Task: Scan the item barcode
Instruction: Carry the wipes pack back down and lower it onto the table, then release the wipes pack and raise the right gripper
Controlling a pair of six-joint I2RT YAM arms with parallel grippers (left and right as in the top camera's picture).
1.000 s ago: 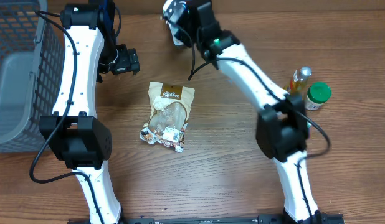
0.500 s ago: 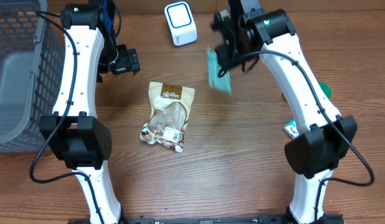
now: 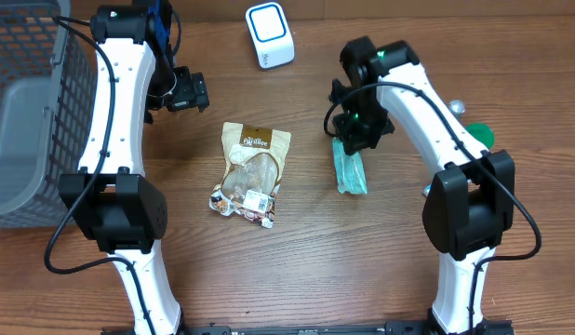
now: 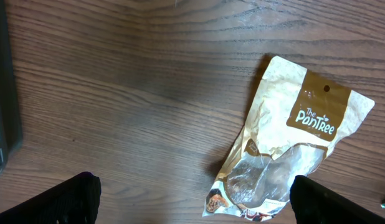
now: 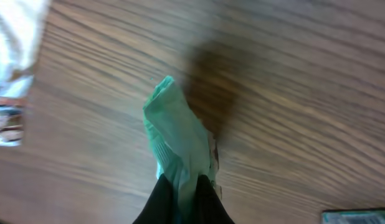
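Nearest the arms' bases, a snack bag [image 3: 250,172] is seen lying flat on the table [image 3: 297,270], well on the near side of the scanner [image 3: 270,34] and held by nothing. A small white label is carried at its near end; it may be the barcode, but it is too small in the overhead view to be sure.

A little farther out, and to the right of the scanner, a green packet [image 3: 350,169] is pinched at its upper end by the right gripper [image 3: 358,140], whose fingers are pressed together on it. In the right wrist view the packet [image 5: 177,134] is seen hanging below the gripper [image 5: 180,199], low over the wood. Whether its lower end touches the table cannot be told, as that view is blurred.

Farther still, and to the left of the scanner, the left gripper [image 3: 180,90] is held above bare wood with its fingers spread wide and nothing between them.

At the far edge, the scanner stands upright and nothing is presented to it.

The task is judged to be partly done at most. One item is gripped but is well apart from the scanner, and whether its code has been read is not shown. The snack bag is judged not yet handled, so a lift and a pass before the scanner are left for it.
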